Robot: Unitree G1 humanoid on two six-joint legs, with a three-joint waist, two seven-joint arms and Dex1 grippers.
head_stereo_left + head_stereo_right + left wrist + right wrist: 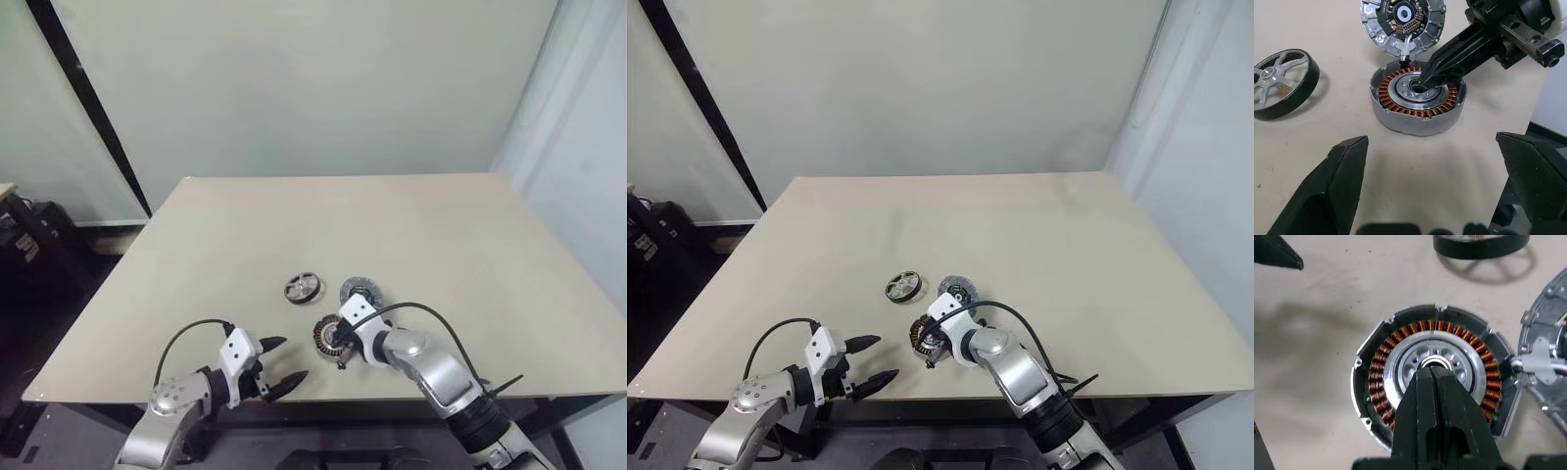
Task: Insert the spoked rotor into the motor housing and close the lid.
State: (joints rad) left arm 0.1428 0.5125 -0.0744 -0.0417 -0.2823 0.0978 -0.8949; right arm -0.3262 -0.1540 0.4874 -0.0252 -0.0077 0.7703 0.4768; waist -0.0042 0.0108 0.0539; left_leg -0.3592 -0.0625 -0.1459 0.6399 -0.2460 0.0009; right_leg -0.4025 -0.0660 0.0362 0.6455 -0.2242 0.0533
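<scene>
Bracing the motor housing with closed fingertips near the counter's near edge.

The right gripper is clenched, its tips pressed into the housing's silver centre bore, grasping nothing. The left gripper hangs spread wide and empty at the near edge. The spoked rotor lies just beyond the housing, toward the counter's middle, and the lid lies beside it, touching the housing's rim. The rotor looks rigid, smooth metal and probably fairly heavy, so it could slip; pinching across its dark rim seems safest. The copper windings look delicate, so lower it squarely.
</scene>
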